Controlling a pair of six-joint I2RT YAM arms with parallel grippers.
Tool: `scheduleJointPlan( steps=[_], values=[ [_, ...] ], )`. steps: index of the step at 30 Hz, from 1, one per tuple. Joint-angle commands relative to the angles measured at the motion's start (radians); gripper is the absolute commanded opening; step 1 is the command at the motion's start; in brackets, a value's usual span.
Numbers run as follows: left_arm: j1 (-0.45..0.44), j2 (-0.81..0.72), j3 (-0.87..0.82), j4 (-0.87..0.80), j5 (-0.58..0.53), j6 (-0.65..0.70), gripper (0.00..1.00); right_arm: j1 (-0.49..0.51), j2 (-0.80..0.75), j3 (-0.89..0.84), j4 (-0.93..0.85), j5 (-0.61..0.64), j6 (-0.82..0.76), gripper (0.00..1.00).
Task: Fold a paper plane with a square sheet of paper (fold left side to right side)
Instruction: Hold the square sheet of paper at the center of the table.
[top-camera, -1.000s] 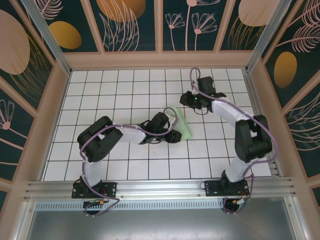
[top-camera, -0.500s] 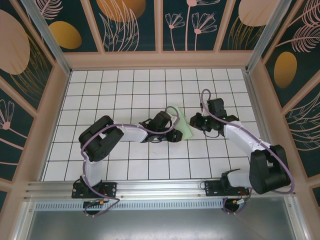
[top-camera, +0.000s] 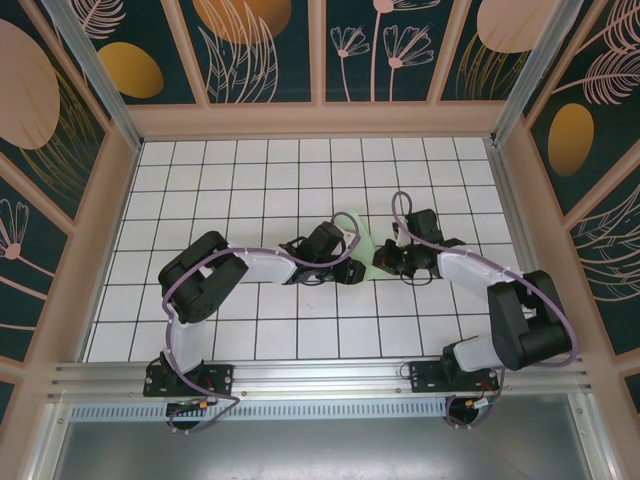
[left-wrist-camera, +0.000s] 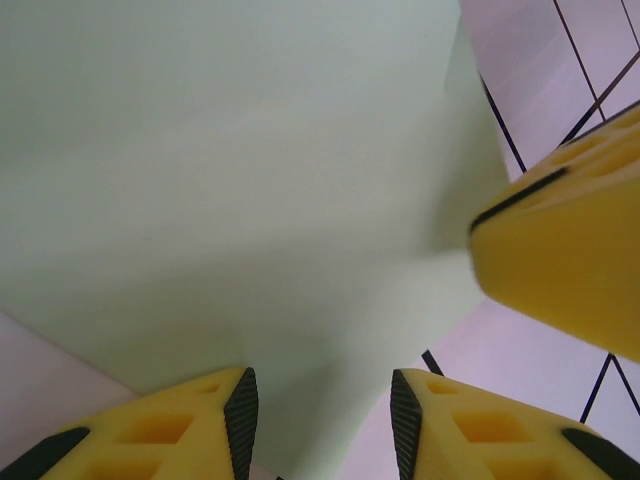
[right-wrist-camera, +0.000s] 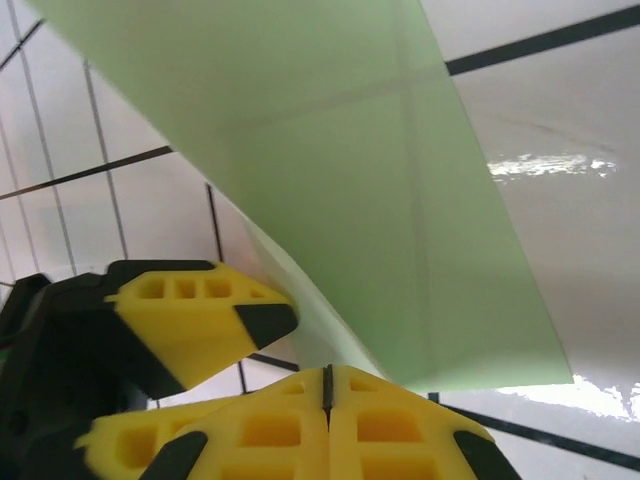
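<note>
Findings: my right arm has swung in from the upper right of the white gridded table (top-camera: 250, 180) to the centre of the top view. My right gripper (top-camera: 386, 257) now sits just beside the thin pale green square sheet of paper (top-camera: 364, 240). Over the same second its jaws have come together. In the right wrist view the right gripper (right-wrist-camera: 327, 385) shows its two yellow fingers meeting along one seam at the bottom centre. The sheet (right-wrist-camera: 380, 230) slopes from the upper left to the lower right, with its corner just above them. I cannot tell whether an edge is caught in that seam.

My left gripper (top-camera: 348, 262) has not moved from the sheet's left side. In the left wrist view its jaws stand apart at the bottom (left-wrist-camera: 322, 400), and the sheet (left-wrist-camera: 250, 180) runs down between them.

Assessment: the sheet is lifted and partly turned over at the centre of the table. Both grippers are now at the sheet, so the left-to-right fold looks under way, though not yet laid flat or creased
</note>
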Motion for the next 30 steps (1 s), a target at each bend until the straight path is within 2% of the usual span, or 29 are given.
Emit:
scheduleJointPlan(
  steps=[1,4,15,25,30],
  values=[
    [-0.006,0.029,0.016,-0.024,-0.021,0.001,0.43,0.008,0.045,-0.014,0.024,0.065,0.003,0.06],
    [-0.006,0.026,0.021,-0.025,-0.016,-0.002,0.44,0.012,0.084,-0.002,0.015,0.119,-0.011,0.06],
    [0.011,-0.025,0.065,-0.017,-0.008,-0.021,0.47,0.013,0.164,0.009,-0.006,0.172,-0.037,0.06],
    [0.064,0.072,0.16,-0.028,-0.017,-0.025,0.46,0.013,0.179,0.012,-0.024,0.188,-0.055,0.06],
    [0.065,0.102,0.205,-0.081,-0.06,0.006,0.47,0.012,0.178,0.017,-0.033,0.197,-0.059,0.06]
  ],
)
